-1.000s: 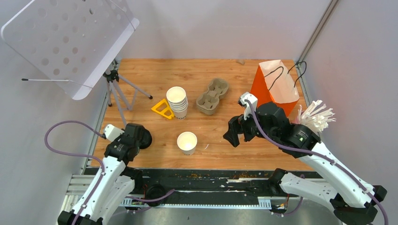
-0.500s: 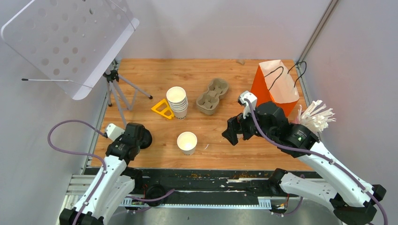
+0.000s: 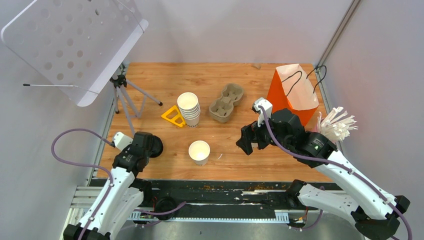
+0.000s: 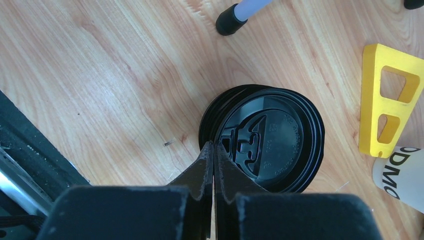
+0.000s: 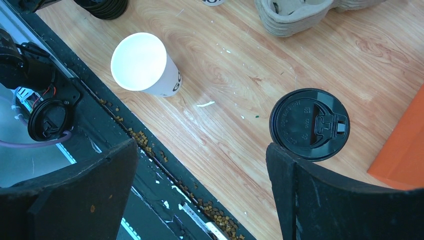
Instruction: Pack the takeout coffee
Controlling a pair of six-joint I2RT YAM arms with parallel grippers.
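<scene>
Since 1 second earlier, the left gripper point(image 4: 213, 146) had closed on the rim of the top black lid point(image 4: 280, 145), likely to lift it, while the right gripper point(image 5: 200, 150) hung wide open, poised over the takeout coffee point(image 5: 309, 124) beside the orange bag point(image 5: 405, 145).

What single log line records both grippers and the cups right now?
left gripper shut at rim of lid stack | right gripper open, near takeout coffee | lidless cup upright, untouched

Our wooden table point(image 3: 165, 80) and its load.
On it we see stacked white cups point(image 3: 188, 107), one open cup point(image 3: 199, 151), a cardboard carrier point(image 3: 226, 102), an orange bag point(image 3: 295, 95), a yellow wedge point(image 3: 173, 116), black lids point(image 4: 265, 140), a tripod point(image 3: 120, 82) and the takeout coffee point(image 5: 309, 124).
</scene>
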